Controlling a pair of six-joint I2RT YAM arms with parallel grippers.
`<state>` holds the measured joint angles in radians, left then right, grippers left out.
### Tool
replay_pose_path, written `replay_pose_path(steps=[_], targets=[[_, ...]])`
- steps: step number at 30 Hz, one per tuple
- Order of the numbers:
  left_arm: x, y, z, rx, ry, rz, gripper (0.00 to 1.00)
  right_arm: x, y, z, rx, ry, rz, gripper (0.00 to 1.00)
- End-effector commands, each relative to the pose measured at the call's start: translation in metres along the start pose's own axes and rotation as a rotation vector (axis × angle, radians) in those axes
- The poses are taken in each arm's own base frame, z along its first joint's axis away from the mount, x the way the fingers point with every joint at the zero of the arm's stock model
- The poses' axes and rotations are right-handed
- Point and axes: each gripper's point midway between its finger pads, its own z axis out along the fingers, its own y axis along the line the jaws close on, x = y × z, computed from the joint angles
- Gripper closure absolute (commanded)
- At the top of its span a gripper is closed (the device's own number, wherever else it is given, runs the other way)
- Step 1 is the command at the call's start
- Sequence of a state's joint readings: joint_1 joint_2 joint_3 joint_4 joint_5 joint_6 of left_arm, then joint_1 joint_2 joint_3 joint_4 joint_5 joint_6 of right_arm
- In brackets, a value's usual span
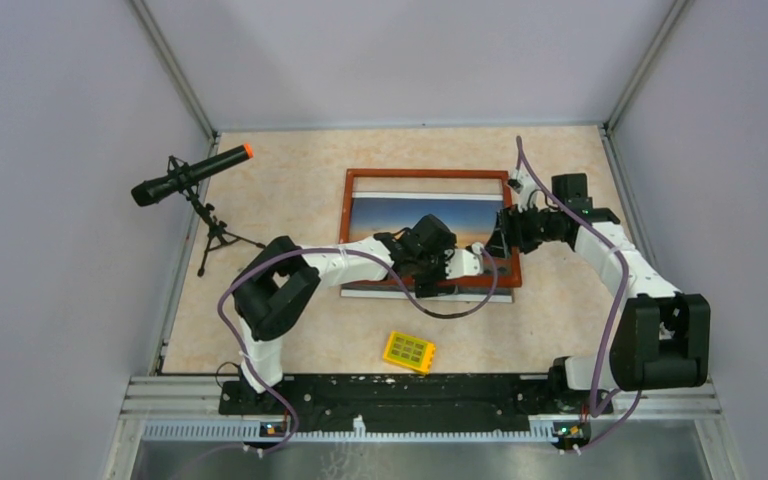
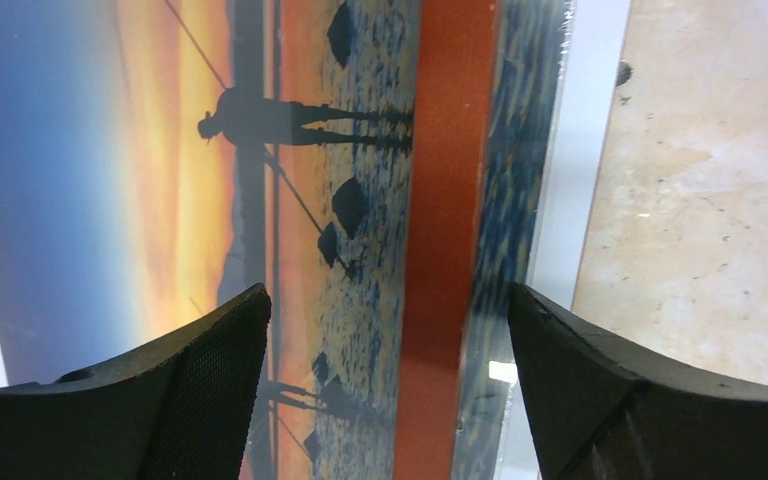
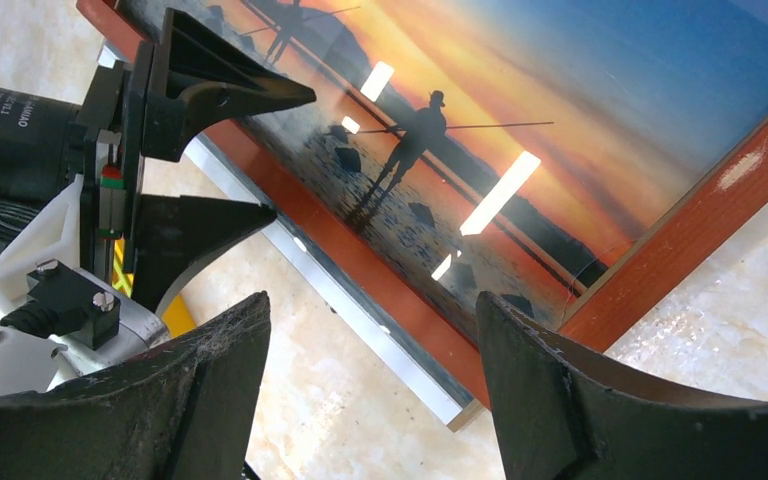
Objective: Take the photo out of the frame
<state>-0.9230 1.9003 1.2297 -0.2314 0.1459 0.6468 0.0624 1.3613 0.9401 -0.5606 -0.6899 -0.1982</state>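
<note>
The frame (image 1: 425, 174) lies flat mid-table with its reddish-brown border up. The sunset photo (image 1: 390, 215) shows inside it, and its white-margined near edge sticks out past the frame's near border. In the left wrist view the photo (image 2: 160, 150) lies on both sides of the frame border (image 2: 450, 150). My left gripper (image 1: 480, 265) is open, its jaws (image 2: 388, 290) straddling that border and the protruding photo strip from above. My right gripper (image 1: 505, 235) is open and empty above the frame's right side. The right wrist view (image 3: 372, 300) also shows the photo (image 3: 560, 120) and the left gripper (image 3: 285, 155).
A small yellow block (image 1: 409, 351) lies on the table in front of the frame. A black microphone-like device on a tripod (image 1: 190, 175) stands at the far left. Enclosure walls ring the table.
</note>
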Motion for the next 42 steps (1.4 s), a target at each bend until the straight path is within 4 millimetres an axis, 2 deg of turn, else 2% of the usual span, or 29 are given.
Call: replay_pose_path(steps=[1, 8, 12, 22, 34, 38, 42], targets=[[0.005, -0.020, 0.003, 0.103, 0.010, -0.016, 0.09, -0.011, 0.001, -0.004, -0.017, -0.055, -0.025, 0.26], [0.011, -0.026, 0.010, 0.134, 0.029, -0.012, 0.04, -0.011, 0.000, -0.004, -0.023, -0.055, -0.017, 0.26], [0.012, -0.015, 0.014, 0.072, 0.034, -0.025, 0.06, -0.011, -0.001, -0.004, -0.029, -0.055, -0.010, 0.26], [0.001, 0.034, 0.010, -0.144, 0.022, -0.032, 0.18, -0.009, -0.001, -0.005, -0.042, -0.053, 0.002, 0.26], [0.001, 0.059, 0.007, -0.202, 0.007, -0.025, 0.30, -0.007, -0.001, -0.005, -0.051, -0.050, 0.010, 0.26], [-0.001, 0.072, 0.003, -0.234, -0.012, -0.039, 0.42, -0.006, -0.001, -0.004, -0.054, -0.049, 0.010, 0.26], [0.001, 0.082, 0.001, -0.267, -0.007, -0.043, 0.47, -0.005, 0.000, -0.003, -0.057, -0.045, 0.012, 0.26]])
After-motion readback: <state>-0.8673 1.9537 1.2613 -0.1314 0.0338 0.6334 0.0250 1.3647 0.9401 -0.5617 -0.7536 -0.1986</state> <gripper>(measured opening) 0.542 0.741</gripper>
